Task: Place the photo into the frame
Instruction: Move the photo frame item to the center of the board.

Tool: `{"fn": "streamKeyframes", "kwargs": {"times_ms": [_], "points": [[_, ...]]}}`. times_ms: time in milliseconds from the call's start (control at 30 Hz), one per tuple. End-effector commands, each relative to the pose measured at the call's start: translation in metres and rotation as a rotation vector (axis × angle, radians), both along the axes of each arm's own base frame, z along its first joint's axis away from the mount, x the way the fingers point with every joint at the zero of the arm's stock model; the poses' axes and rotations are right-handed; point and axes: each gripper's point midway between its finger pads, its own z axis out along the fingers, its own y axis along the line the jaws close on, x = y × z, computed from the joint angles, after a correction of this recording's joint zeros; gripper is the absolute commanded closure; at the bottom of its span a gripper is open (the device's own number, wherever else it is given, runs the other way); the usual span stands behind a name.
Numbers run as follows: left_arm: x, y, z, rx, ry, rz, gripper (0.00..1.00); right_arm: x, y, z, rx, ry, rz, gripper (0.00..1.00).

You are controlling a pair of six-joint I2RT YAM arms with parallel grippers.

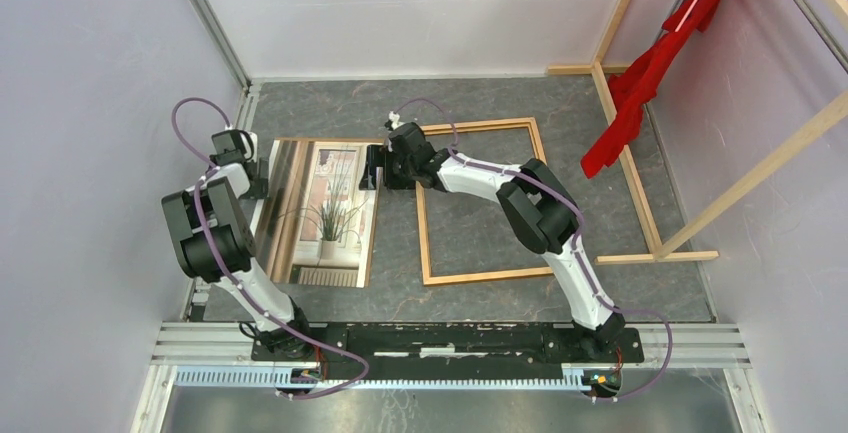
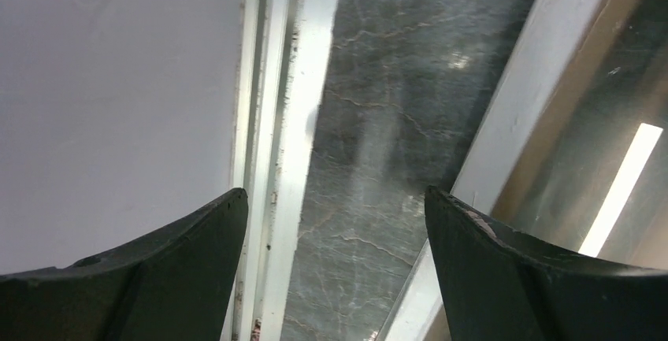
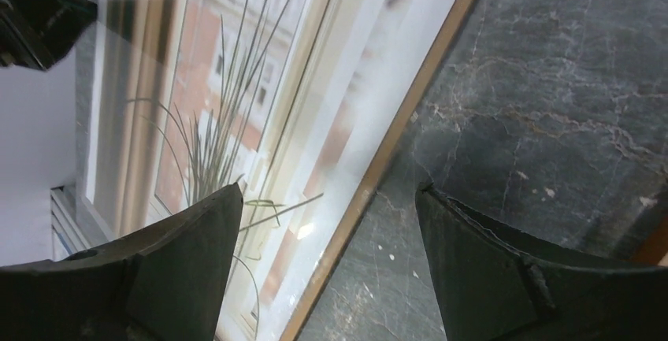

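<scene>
The photo point(image 1: 322, 213), a print of a spiky potted plant by a window, lies flat on the dark table to the left of the frame point(image 1: 488, 275). The frame is thin orange-brown wood, lying flat with bare table inside it. My right gripper point(image 1: 376, 167) is open over the photo's far right edge. In the right wrist view its jaws point(image 3: 329, 186) straddle the photo point(image 3: 236, 97) and the thin brown edge beneath it. My left gripper point(image 1: 252, 165) is open at the photo's far left edge. In the left wrist view point(image 2: 335, 191) one finger hangs over the photo's glossy border point(image 2: 512, 120).
Pale wooden beams point(image 1: 628, 163) with a red cloth point(image 1: 640, 88) stand at the back right, just beyond the frame. An aluminium rail point(image 2: 295, 120) and a white wall run close along the left of the photo. The arms' base rail point(image 1: 450, 338) crosses the near edge.
</scene>
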Motion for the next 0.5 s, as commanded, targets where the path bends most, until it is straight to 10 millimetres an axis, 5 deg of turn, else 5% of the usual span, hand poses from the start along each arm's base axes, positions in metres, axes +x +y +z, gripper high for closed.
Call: {"fn": "streamKeyframes", "kwargs": {"times_ms": [0, 300, 467], "points": [[-0.014, -0.039, -0.021, -0.138, 0.039, -0.052, 0.11, 0.009, 0.003, -0.018, -0.002, 0.030, -0.043, 0.12], [-0.021, -0.053, -0.021, -0.177, 0.039, -0.097, 0.12, 0.008, 0.009, -0.012, 0.018, 0.020, -0.041, 0.13], [-0.023, -0.048, -0.026, -0.150, 0.053, -0.088, 0.13, 0.003, 0.012, 0.007, 0.070, -0.001, -0.039, 0.14]]}}
